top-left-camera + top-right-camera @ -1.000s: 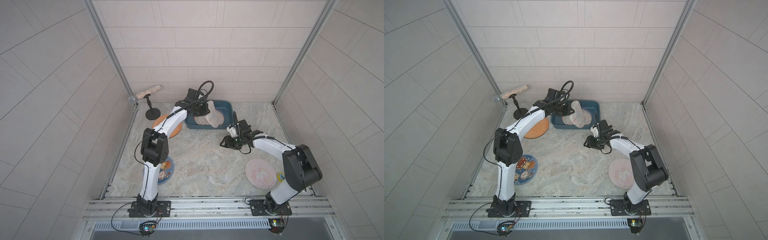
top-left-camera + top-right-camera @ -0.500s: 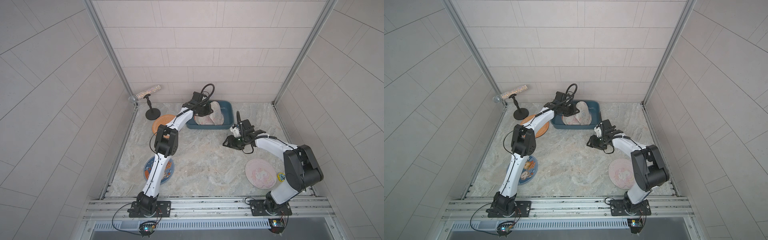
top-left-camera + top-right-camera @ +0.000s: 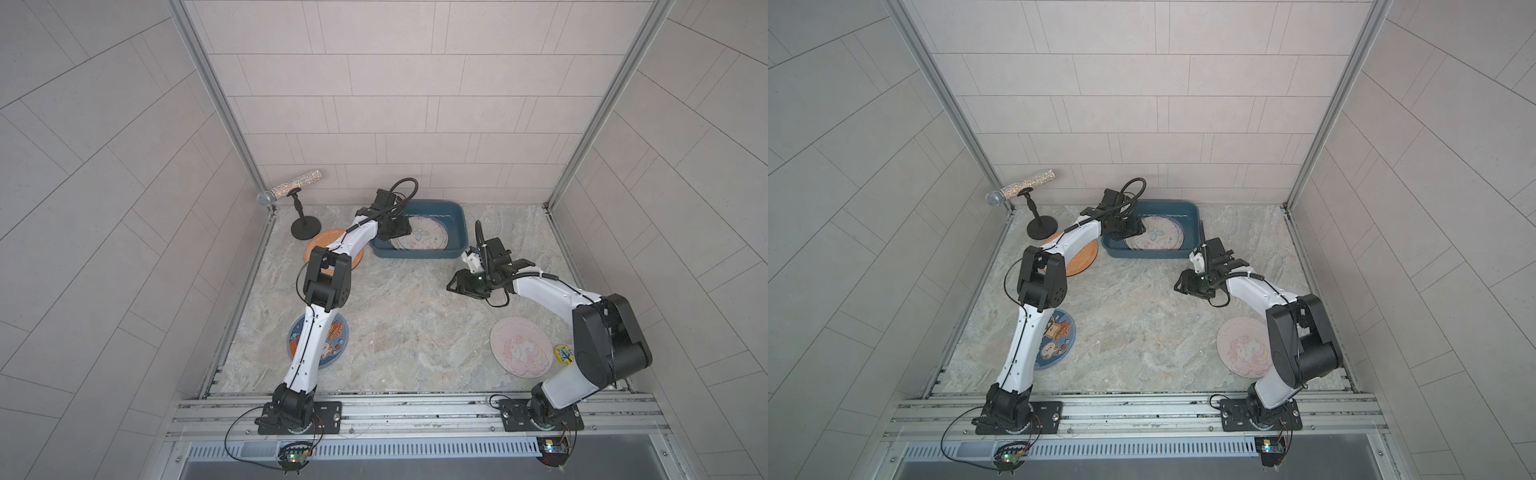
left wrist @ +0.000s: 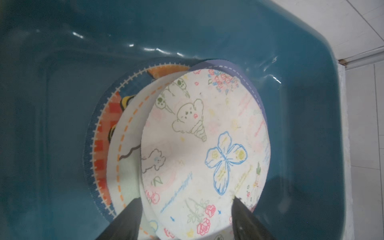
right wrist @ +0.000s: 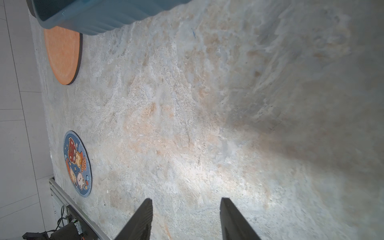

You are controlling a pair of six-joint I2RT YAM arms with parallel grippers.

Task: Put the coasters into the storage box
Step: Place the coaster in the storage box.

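Observation:
The dark teal storage box (image 3: 459,226) (image 3: 1192,224) (image 4: 301,104) stands at the back of the table. A white butterfly-print coaster (image 3: 424,237) (image 4: 207,145) lies in it on top of several other coasters. My left gripper (image 3: 397,230) (image 4: 186,199) hangs open just above the white coaster's near edge, holding nothing. On the table lie an orange coaster (image 3: 322,245) (image 5: 62,54), a blue cartoon coaster (image 3: 338,338) (image 5: 78,164) partly under my left arm, and a pink unicorn coaster (image 3: 521,347) (image 3: 1241,345). My right gripper (image 3: 453,284) (image 5: 187,199) is open and empty over bare table.
A glittery microphone on a black round stand (image 3: 305,226) stands at the back left, touching the orange coaster's edge. A small yellow sticker (image 3: 563,354) lies beside the pink coaster. Tiled walls enclose three sides; a metal rail (image 3: 415,409) runs along the front.
My left gripper held the white coaster bent and upright over the box; its jaws have opened and the coaster now lies flat inside. The right gripper drifted slightly right.

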